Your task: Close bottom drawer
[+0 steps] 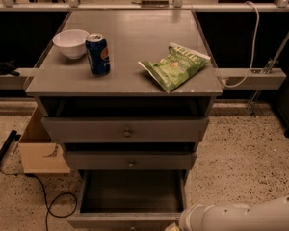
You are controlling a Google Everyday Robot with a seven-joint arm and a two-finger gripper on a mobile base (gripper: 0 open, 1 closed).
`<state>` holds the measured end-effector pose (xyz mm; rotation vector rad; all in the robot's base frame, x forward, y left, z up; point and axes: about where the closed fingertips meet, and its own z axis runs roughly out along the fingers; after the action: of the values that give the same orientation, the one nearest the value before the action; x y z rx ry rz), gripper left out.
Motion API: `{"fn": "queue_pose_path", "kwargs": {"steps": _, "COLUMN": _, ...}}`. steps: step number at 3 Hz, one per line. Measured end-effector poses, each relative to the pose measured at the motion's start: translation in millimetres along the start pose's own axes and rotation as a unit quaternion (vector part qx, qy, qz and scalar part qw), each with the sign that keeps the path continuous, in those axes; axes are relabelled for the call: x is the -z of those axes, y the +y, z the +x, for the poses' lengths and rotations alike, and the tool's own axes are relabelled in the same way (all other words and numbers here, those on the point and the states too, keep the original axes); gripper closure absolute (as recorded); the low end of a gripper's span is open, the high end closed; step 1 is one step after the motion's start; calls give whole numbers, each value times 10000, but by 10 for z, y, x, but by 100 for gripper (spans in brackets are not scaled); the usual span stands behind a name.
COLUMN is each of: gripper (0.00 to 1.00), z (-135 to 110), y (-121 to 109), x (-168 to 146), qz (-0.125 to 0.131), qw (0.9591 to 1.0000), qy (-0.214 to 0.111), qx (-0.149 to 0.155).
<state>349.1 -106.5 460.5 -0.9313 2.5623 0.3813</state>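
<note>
Though its grip is unclear, the hand sits front-right of the open bottom drawer.

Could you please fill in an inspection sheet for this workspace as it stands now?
Surface: grey cabinet top, carrying three loose items.
Job's things: bottom drawer pulled far out, nothing seen inside.
Clutter: white bowl, blue can upright beside it, green chip bag lying flat.
Grippers: gripper at the frame's bottom edge, by the bottom drawer's front right corner, mostly cut off; white arm enters from the right.
Cables: white cable right of the cabinet; black cable on the floor, left.
Surroundings: cardboard box on the floor, left; two upper drawers partly open.
</note>
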Motion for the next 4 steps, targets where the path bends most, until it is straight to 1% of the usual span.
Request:
{"fn": "queue_pose_path", "kwargs": {"steps": 1, "gripper": 0, "z": 35, "y": 73, "x": -172, "qz": -145, "qw": 9998, "qy": -131, "qx": 41}}
{"fn": "queue_pose_path", "kwargs": {"steps": 2, "gripper": 0, "z": -20, "y": 210, "x": -657, "qz": -237, "qw": 9992, "qy": -315, "qx": -82}}
{"fn": "queue_pose_path", "kwargs": {"steps": 4, "gripper": 0, "z": -45, "y": 225, "x": -646, "qz": -117, "qw": 9990, "qy": -429, "qx": -29}}
